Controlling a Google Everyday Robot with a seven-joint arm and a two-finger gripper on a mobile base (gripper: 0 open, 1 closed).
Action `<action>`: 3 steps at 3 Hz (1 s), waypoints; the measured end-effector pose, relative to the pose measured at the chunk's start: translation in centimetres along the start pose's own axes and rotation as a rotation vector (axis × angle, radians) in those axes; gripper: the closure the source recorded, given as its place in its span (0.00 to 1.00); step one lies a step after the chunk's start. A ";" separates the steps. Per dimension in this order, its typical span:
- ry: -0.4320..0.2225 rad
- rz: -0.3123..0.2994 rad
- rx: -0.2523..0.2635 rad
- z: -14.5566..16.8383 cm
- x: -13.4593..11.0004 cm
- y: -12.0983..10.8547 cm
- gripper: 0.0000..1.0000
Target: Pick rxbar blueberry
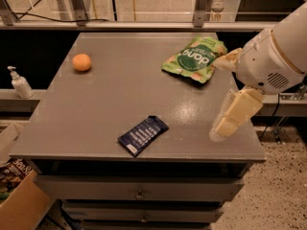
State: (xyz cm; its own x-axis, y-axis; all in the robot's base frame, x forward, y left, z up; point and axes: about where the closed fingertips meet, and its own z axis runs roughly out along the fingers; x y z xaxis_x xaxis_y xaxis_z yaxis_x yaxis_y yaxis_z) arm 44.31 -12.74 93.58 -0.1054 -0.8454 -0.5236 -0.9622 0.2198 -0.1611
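The rxbar blueberry (142, 135) is a small flat dark navy bar with white text lines and a pale end. It lies flat near the front edge of the grey table (110, 95), a little left of the middle. My gripper (219, 96) hangs over the table's right side, to the right of the bar and well apart from it. Its two cream fingers (234, 113) stand wide apart and hold nothing. The white arm body (276, 56) enters from the right edge.
A green "dang" pouch (194, 59) lies at the back right, just left of the gripper. A round orange fruit (82, 62) sits at the back left. A soap dispenser (20, 84) stands off the left side. A cardboard box (19, 200) sits on the floor, lower left.
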 end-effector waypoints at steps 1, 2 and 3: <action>-0.045 -0.025 -0.025 1.0 -1.4 0.9 0.00; -0.090 -0.049 -0.046 1.5 -2.7 1.9 0.00; -0.123 -0.066 -0.062 1.8 -3.5 2.7 0.00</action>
State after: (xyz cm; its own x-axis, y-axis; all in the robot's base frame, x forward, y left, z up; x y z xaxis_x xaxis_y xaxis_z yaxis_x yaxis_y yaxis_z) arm 42.48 -8.29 93.52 -0.0136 -0.7903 -0.6125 -0.9801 0.1320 -0.1485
